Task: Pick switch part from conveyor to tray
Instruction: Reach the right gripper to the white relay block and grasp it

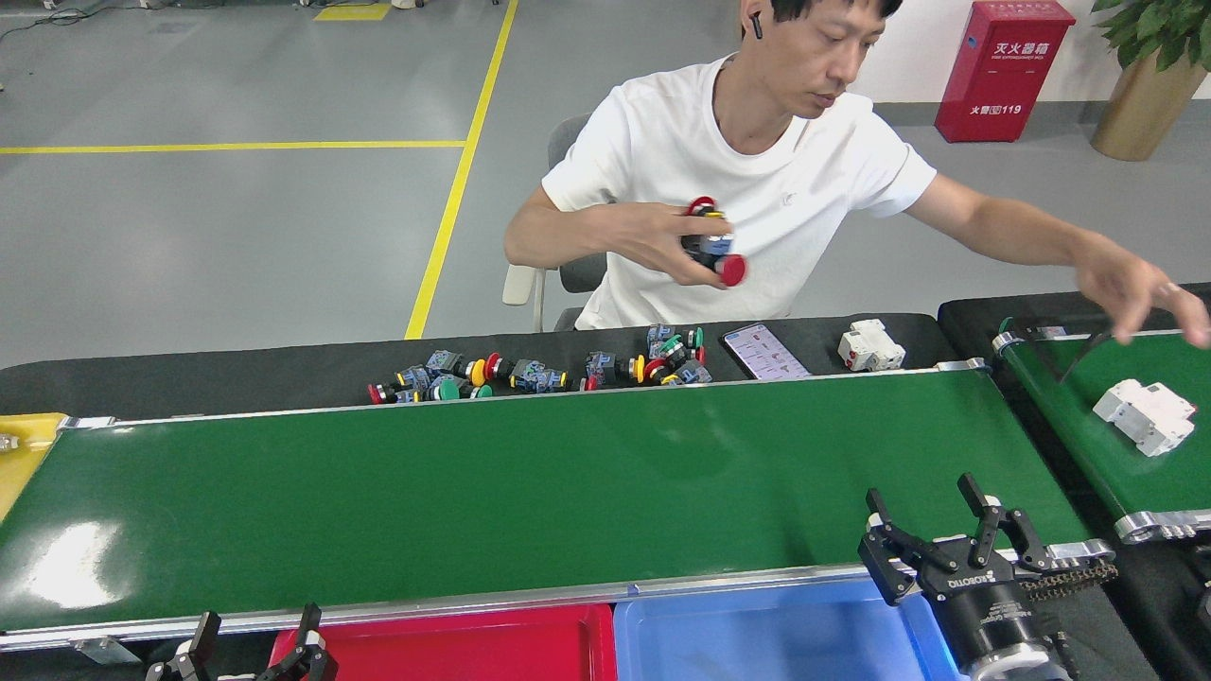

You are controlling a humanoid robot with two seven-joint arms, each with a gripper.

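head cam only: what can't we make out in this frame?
- Red tray and blue tray: cut off by the bottom edge; near parts unseen.
- Left gripper: only its fingertips show above the bottom edge.
- Switch parts behind the conveyor: too small to count.
- Parts in the person's hand: partly covered by fingers.
- Phone screen: unreadable.

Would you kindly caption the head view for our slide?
Empty conveyor; open left gripper and right gripper wait while a person's hand holds switch parts.
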